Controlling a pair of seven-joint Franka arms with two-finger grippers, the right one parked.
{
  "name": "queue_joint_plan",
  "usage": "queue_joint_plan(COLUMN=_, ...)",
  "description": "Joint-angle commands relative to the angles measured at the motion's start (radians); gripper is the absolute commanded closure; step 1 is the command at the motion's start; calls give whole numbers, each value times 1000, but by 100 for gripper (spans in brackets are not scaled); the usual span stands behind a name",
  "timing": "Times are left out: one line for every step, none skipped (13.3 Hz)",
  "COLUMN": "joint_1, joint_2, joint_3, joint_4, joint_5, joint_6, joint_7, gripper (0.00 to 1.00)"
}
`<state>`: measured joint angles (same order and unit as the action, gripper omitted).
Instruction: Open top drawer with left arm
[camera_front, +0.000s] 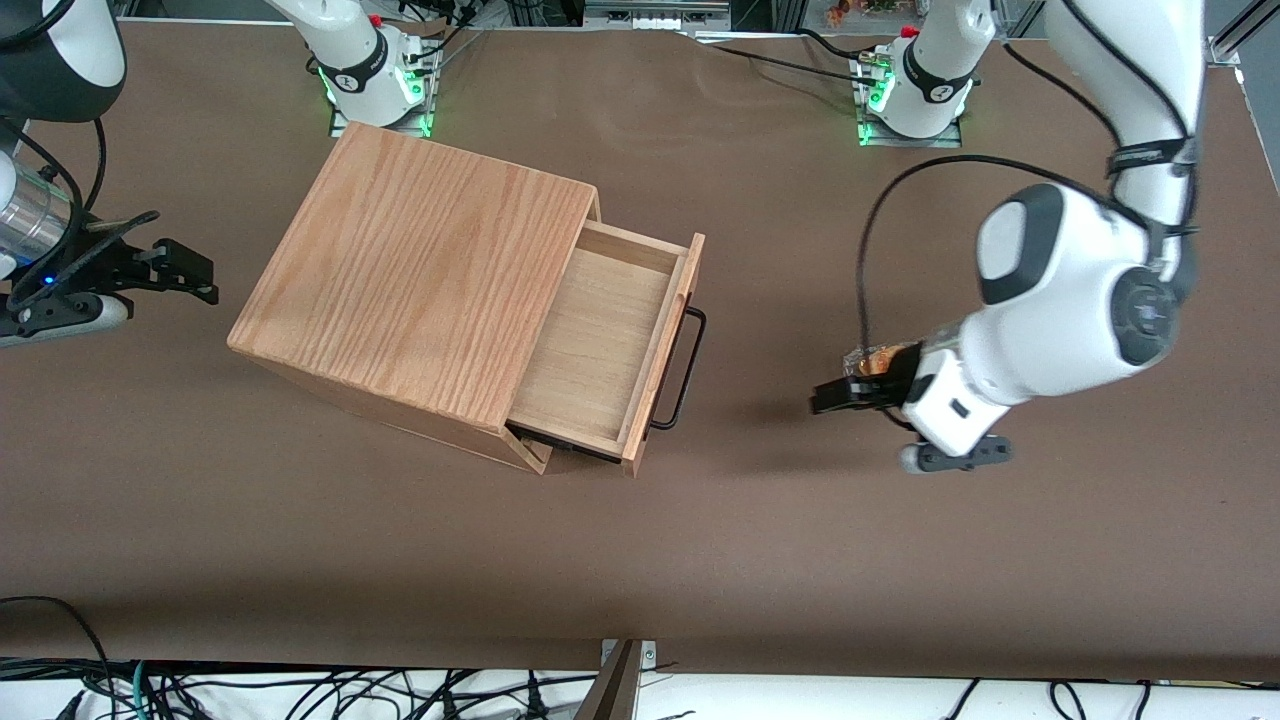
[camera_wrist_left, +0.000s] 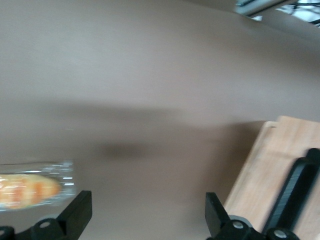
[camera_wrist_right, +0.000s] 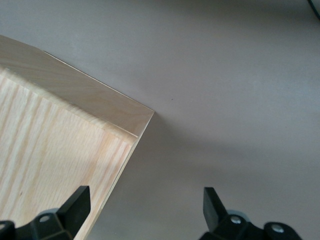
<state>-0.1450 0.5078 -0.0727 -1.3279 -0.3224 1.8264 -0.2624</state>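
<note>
In front of the oak cabinet (camera_front: 420, 290), the top drawer (camera_front: 600, 345) stands pulled well out, its black bar handle (camera_front: 685, 368) free; the gripper (camera_front: 835, 397) hangs above the table (camera_front: 640, 560) toward the working arm's end, well apart from it. Risk, as I judge it: a careless sweep back could knock the drawer front and push it in (or shift the cabinet). Jaws spread wide, holding nothing, touching nothing.

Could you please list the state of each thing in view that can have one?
top drawer: pulled well out of the cabinet, nothing seen inside it.
bar handle: free, nothing gripping it.
cabinet: upright on the table.
left arm's gripper: open, holding nothing, apart from the handle, out in front of the drawer toward the working arm's end of the table.
</note>
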Motion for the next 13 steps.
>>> queue_joint_plan(joint_1=137, joint_2=-40, joint_3=-10, joint_4=-10, joint_5=23, joint_6=-117, joint_7=182, gripper=0)
queue_joint_plan(joint_1=190, joint_2=-45, joint_3=-10, joint_4=-10, joint_5=25, joint_6=-149, joint_7=237, gripper=0)
queue_joint_plan(joint_1=234, joint_2=-49, joint_3=-10, joint_4=-10, joint_5=31, joint_6=-182, joint_7=280, gripper=0)
queue_joint_plan(joint_1=266, joint_2=-61, joint_3=-9, joint_4=-8, joint_5=54, joint_6=-203, joint_7=299, gripper=0)
queue_joint_plan(joint_1=309, joint_2=-74, joint_3=-12, joint_4=-10, joint_5=80, joint_6=-211, joint_7=304, gripper=0)
queue_joint_plan(joint_1=339, joint_2=-81, joint_3=-12, joint_4=-10, joint_5=91, joint_6=-220, joint_7=331, gripper=0)
queue_joint_plan(joint_1=353, joint_2=-86, joint_3=-10, joint_4=-8, joint_5=124, joint_6=-234, joint_7=371, gripper=0)
queue_joint_plan(joint_1=367, joint_2=-112, joint_3=-13, joint_4=-13, joint_5=181, joint_6=-242, joint_7=399, gripper=0)
queue_joint_plan(joint_1=367, joint_2=-153, joint_3=-9, joint_4=-30, joint_5=218, joint_6=-242, joint_7=419, gripper=0)
queue_joint_plan(joint_1=355, joint_2=-199, joint_3=10, joint_4=-52, joint_5=238, joint_6=-242, joint_7=422, gripper=0)
queue_joint_plan(joint_1=332, joint_2=-234, joint_3=23, joint_4=-66, joint_5=253, joint_6=-239, joint_7=422, gripper=0)
queue_joint_plan(joint_1=308, joint_2=-280, joint_3=27, joint_4=-98, joint_5=262, joint_6=-239, joint_7=420, gripper=0)
queue_joint_plan(joint_1=294, joint_2=-326, joint_3=27, joint_4=-132, joint_5=264, joint_6=-236, joint_7=416, gripper=0)
